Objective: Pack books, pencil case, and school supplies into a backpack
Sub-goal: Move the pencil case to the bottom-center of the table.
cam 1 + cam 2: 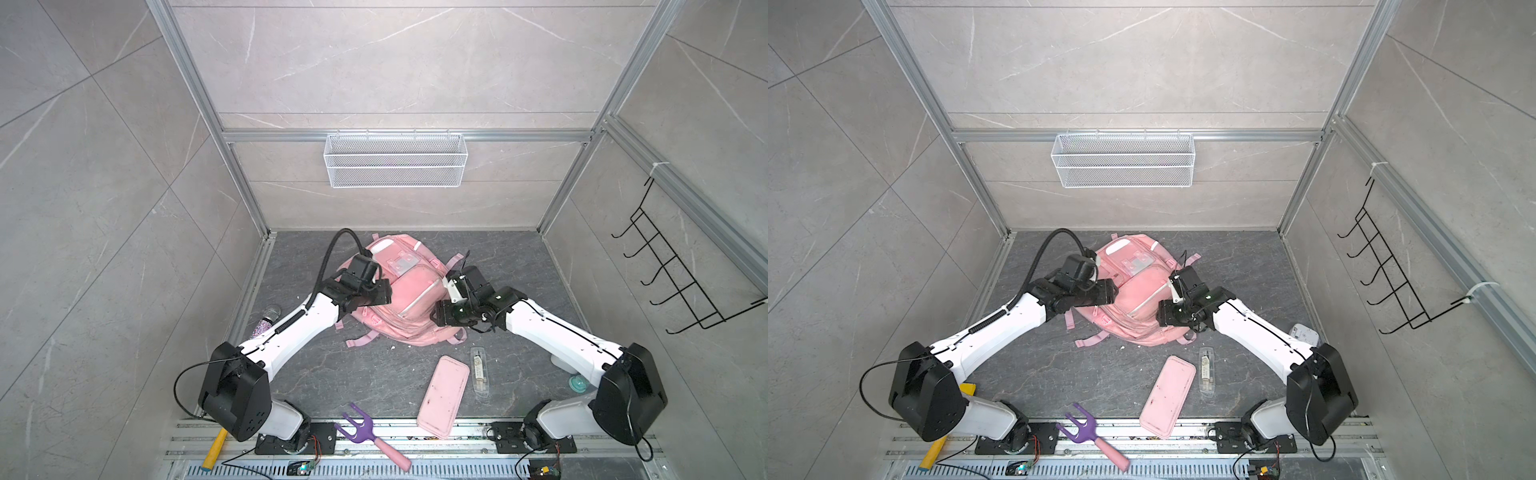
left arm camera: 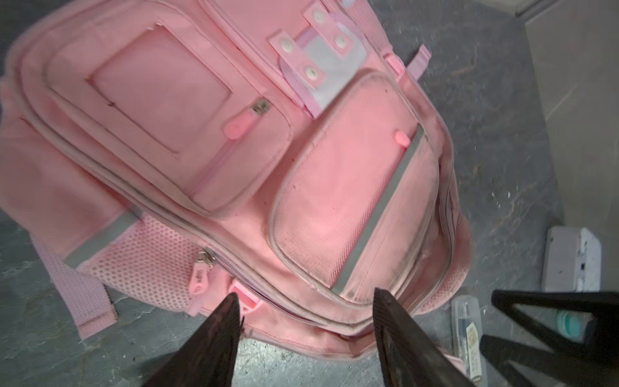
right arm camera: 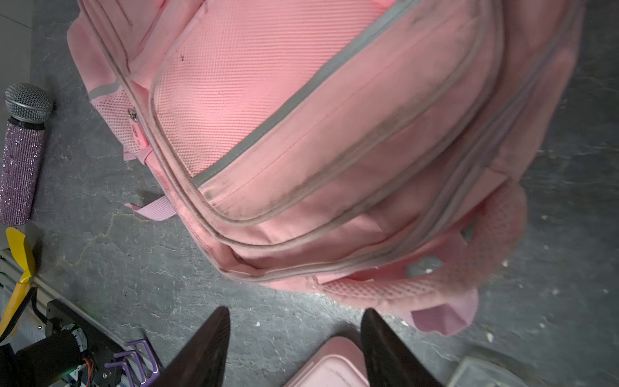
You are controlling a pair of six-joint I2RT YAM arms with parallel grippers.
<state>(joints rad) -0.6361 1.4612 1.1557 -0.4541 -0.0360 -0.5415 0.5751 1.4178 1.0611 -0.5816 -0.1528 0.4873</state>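
The backpack is lying at the far middle of the floor. The left gripper and right gripper are hovering by its near edge, both spread and gripping nothing. The pencil case and school supplies packet are lying side by side, nearer, to the right.

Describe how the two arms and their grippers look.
Both the left arm and right arm have smooth white shells with bulky black joint housings and thin black cables. A ribbed black hose loops from the left wrist. The left gripper and right gripper have dark, tapering flat fingers.
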